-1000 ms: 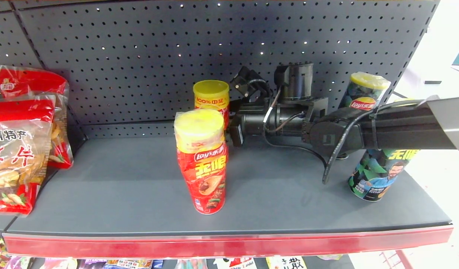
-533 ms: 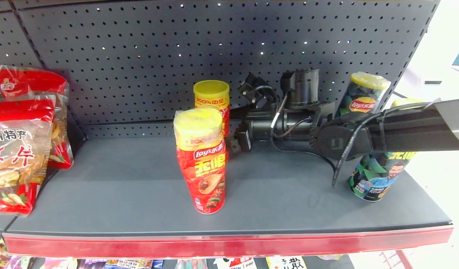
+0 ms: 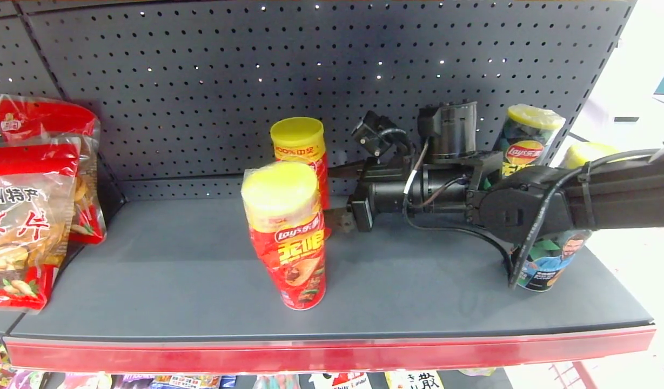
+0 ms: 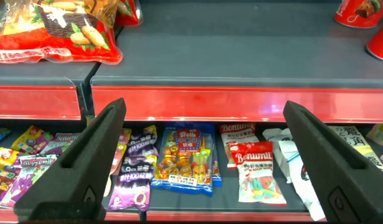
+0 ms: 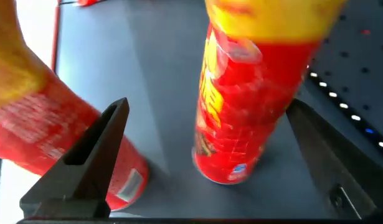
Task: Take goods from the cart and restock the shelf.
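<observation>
Right gripper is on the dark grey metal shelf with red front lip, jaws spread wide, holding nothing. In the right wrist view the gripper faces the rear red cylindrical chip can with yellow lid, which stands slightly tipped in line with the gap; a finger touches it. That can is close to the perforated back panel.

The front red chip can with yellow lid stands just ahead of the rear one, top leaning to the left.

2 dark green chip cans with yellow lids are at the right end, partly behind the right arm. Red snack bags are at the left end.

Left gripper hangs below, in front of the shelf lip, jaws wide, empty.
</observation>
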